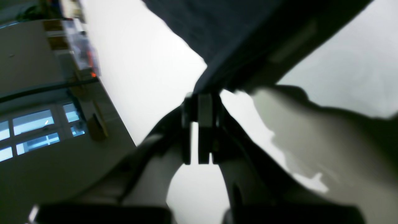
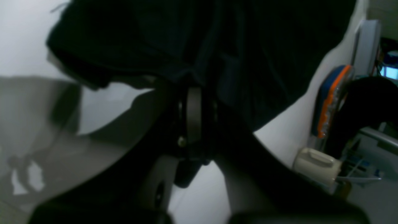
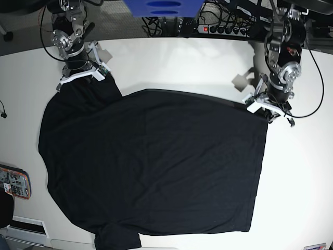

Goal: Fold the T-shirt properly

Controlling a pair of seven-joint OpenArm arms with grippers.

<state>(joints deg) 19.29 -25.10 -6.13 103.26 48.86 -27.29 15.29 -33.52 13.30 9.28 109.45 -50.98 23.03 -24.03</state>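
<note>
We see both pairs of fingers pressed together on cloth: the left fingers (image 1: pixel 199 102) pinch a corner of the T-shirt (image 3: pixel 156 166), the right fingers (image 2: pixel 193 102) a sleeve edge. The matte black shirt lies only partly on the white desk (image 3: pixel 302 182), its far edge held up in the air.

Base view bright, even, sharp; wrist views dim, blurred, perhaps motion-smeared, hard shadows.
</note>
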